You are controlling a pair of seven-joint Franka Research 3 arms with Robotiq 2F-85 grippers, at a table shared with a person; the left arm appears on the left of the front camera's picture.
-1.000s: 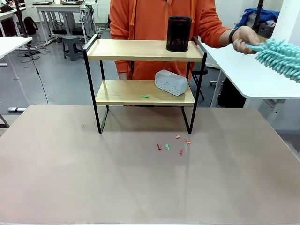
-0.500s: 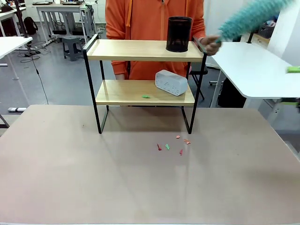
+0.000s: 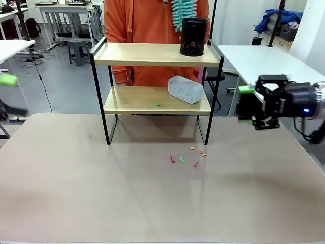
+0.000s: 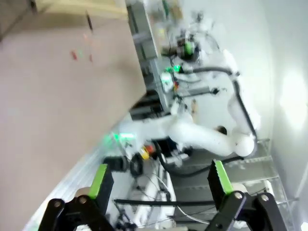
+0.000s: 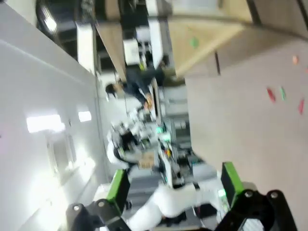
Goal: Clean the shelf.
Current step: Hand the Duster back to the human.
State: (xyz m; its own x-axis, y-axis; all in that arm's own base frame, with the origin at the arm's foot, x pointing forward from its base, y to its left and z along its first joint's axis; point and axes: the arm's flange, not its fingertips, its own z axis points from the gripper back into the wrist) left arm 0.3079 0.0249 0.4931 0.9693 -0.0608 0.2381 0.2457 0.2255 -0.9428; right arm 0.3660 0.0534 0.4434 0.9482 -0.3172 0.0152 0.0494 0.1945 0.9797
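Observation:
The shelf (image 3: 152, 54) stands at the far middle of the table, two wooden boards in a black frame. A black mesh cup (image 3: 194, 36) sits on its top board. On the lower board lie a pale grey box (image 3: 185, 89) and a green scrap (image 3: 158, 104). Small red and green scraps (image 3: 188, 157) are scattered on the table in front of it. A person in orange behind the shelf holds a teal duster (image 3: 183, 11) above the cup. My right gripper (image 3: 242, 105) hangs open beside the shelf's right legs. My left gripper (image 3: 5, 95) is open at the left edge.
The brown table (image 3: 152, 203) is bare in front of the scraps. A white side table (image 3: 264, 61) stands at the far right. In the right wrist view the open gripper (image 5: 174, 182) looks past the shelf (image 5: 216, 33). The left wrist view has its open gripper (image 4: 161, 180) over the table edge.
Both grippers have come into the front view from the sides. The person has swung the duster from the far right to above the shelf's top board.

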